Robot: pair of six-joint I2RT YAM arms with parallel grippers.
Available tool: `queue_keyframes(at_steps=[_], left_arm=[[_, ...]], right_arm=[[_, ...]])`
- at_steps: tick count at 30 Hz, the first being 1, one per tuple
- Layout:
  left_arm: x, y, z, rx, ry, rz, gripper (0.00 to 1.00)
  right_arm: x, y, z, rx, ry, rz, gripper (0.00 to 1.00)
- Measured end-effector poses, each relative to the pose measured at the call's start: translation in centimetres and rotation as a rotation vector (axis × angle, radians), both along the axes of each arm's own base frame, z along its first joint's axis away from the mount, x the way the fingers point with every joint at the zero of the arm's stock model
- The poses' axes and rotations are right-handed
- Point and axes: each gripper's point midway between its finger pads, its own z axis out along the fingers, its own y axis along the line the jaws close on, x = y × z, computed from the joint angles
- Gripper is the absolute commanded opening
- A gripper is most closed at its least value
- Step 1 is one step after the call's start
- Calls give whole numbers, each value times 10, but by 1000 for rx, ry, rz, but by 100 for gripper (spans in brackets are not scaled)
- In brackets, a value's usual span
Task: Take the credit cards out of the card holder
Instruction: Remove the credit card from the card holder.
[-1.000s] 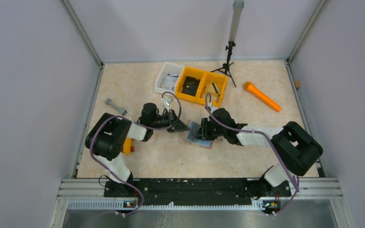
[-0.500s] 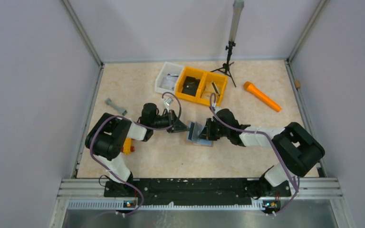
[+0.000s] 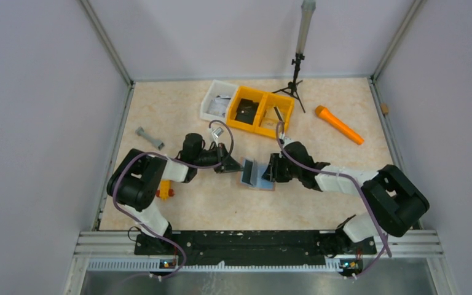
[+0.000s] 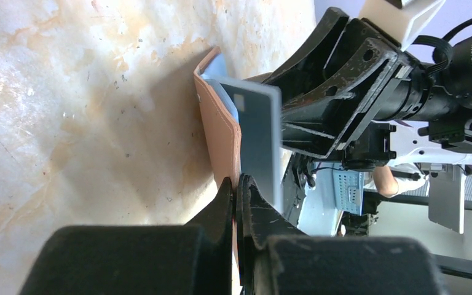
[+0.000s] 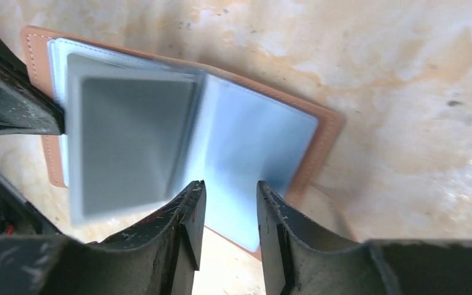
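The reddish-brown card holder (image 3: 258, 178) lies open, nearward of the yellow bin (image 3: 260, 112). One pale blue-grey flap stands upright, a greyish credit card (image 5: 129, 141) against it.

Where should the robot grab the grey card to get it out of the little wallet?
Probably by the free edge of the grey card, which stands clear of the raised flap of the card holder. Come from the open inner side with the right gripper, whose fingers are open there. The left gripper pinches the flap from the other side, blocking it.

top: overhead, far | wrists: close, facing each other | shared: card holder (image 5: 252, 141)
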Motion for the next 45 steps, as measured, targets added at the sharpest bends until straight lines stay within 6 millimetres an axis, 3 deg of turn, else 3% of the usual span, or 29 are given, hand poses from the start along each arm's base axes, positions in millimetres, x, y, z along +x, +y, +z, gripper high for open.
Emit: queue_keyframes(at_steps=[4, 8, 11, 14, 17, 21, 24, 31, 36, 39, 45], left_arm=[[-1, 1, -1, 9, -5, -4, 0], [-2, 2, -3, 18, -1, -3, 0], [-3, 3, -4, 26, 4, -3, 0], [-3, 3, -3, 33, -2, -2, 0], [-3, 4, 1, 37, -18, 1, 0], [-1, 4, 3, 44, -33, 5, 0], [-1, 5, 1, 50, -31, 7, 0], [-1, 5, 1, 51, -29, 6, 0], [-1, 5, 1, 52, -29, 7, 0], [0, 5, 0, 57, -30, 13, 0], [1, 5, 0, 58, -30, 16, 0]], right_arm=[[1, -18, 6, -71, -38, -26, 42], [4, -29, 25, -88, -97, -49, 56], [4, -28, 42, -59, -141, -37, 49], [2, -19, 56, 4, -160, -7, 55], [-4, -5, 57, 21, -152, 33, 57], [-12, 33, 58, 15, -142, 127, 59], [-11, 50, 57, 7, -141, 152, 59], [-4, 55, 35, -37, -105, 125, 58], [-2, 56, 23, -47, -83, 115, 44], [-1, 56, 20, -51, -77, 108, 29], [2, 54, 15, -66, -76, 85, 21]])
